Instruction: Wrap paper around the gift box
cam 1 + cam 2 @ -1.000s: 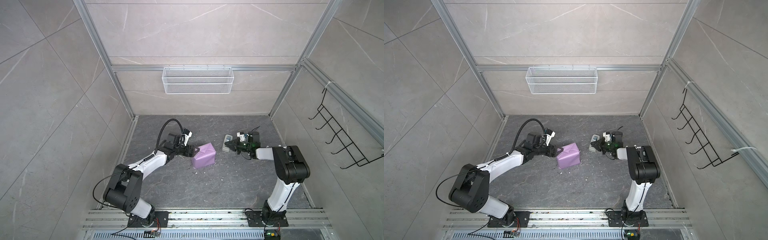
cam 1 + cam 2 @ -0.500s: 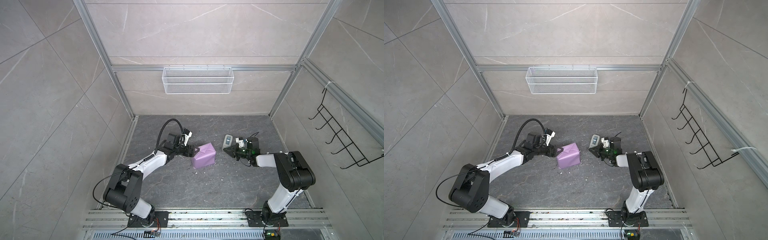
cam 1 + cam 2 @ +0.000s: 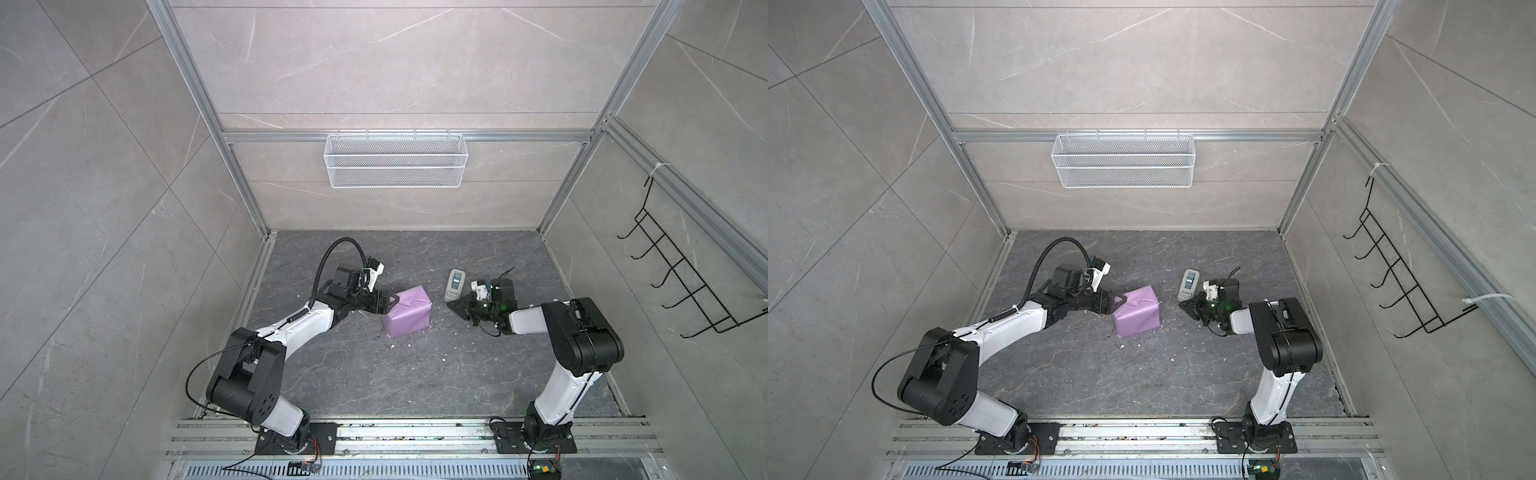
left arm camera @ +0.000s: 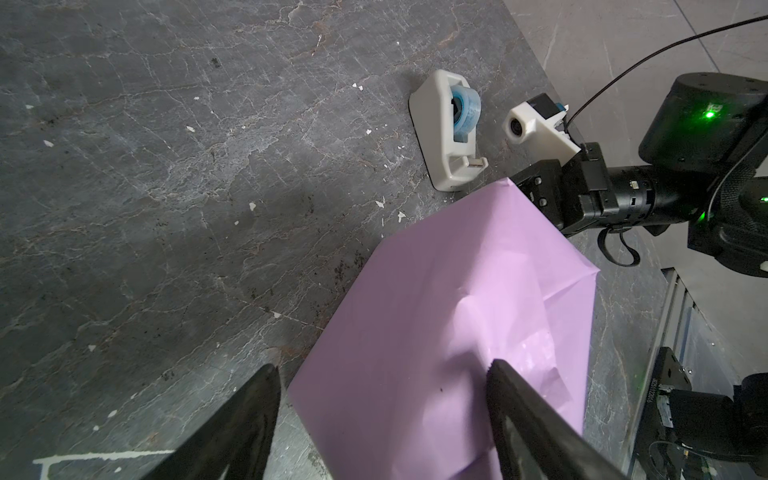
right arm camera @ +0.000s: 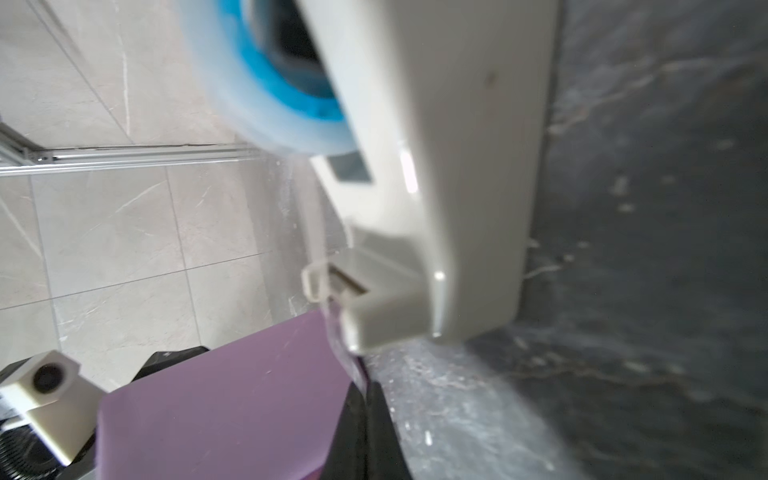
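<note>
**Behind mid-tabletop: a lilac parcel between two grippers**

Across the dark grey tabletop (image 3: 374,374), both arms come inward from the front edge. The left arm (image 3: 299,328) lies low toward the middle, and the right arm (image 3: 582,345) bends in from the right side.

Between them, a little behind the tabletop's centre, sits the paper (image 3: 407,311) (image 3: 1138,311). Its lilac face is outward, and it is folded into a boxy parcel with creased triangular flaps on the end facing the left arm. The gift box is fully covered by it and cannot be seen in any view.

The left gripper (image 3: 388,301) (image 4: 382,365) is at that folded end with its jaws spread wide. In the left wrist view one of its fingers (image 4: 523,415) lies against the paper. The other stands over bare tabletop just beside the parcel, and the gripper clamps nothing.

Right of the parcel, nearer the rear edge, lies the grey-white tape dispenser (image 3: 454,284) (image 4: 446,141) with its blue-cored roll, apart from the paper. The right gripper (image 3: 453,304) (image 5: 365,399) sits just off the dispenser's cutter end, pointing toward the parcel. Its jaws are pressed together. In the right wrist view a clear strip of tape (image 5: 345,353) runs from the cutter down into the tips and is pinched there.

Small white scraps (image 4: 252,205) dot the tabletop around the parcel.
</note>
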### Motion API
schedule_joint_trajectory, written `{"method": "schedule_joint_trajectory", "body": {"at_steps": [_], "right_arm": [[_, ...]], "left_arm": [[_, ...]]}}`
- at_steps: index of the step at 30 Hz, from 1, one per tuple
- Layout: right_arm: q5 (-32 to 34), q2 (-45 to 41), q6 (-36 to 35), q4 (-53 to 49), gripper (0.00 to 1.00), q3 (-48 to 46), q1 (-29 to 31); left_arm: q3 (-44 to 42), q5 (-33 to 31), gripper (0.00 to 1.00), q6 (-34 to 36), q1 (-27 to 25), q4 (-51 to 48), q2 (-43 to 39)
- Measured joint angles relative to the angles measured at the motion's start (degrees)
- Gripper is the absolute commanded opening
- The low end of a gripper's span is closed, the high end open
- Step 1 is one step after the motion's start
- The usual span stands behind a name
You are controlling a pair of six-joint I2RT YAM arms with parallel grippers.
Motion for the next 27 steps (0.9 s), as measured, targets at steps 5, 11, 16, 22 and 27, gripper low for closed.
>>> {"method": "schedule_joint_trajectory", "body": {"at_steps": [5,11,16,22,27], "right_arm": [[2.54,0.04,-2.21,-1.05,0.00,0.00,-0.55],[5.05,0.04,-6.23,-3.63,0.00,0.85,-0.76],[5.97,-0.46,-9.33,-9.62,0.00,1.51,-1.88],[5.81,-3.21,-13.07,-16.20,0.00,2.21,-2.58],[1.03,-12.83,-13.70,-16.59,0.00,-0.79,-2.23]], "left_arm": [[0.00,0.00,0.79,0.00,0.00,0.00,0.00],[0.00,0.00,0.79,0.00,0.00,0.00,0.00],[0.00,0.00,0.79,0.00,0.00,0.00,0.00],[0.00,0.00,0.79,0.00,0.00,0.00,0.00],[-0.02,0.00,0.79,0.00,0.00,0.00,0.00]]}}
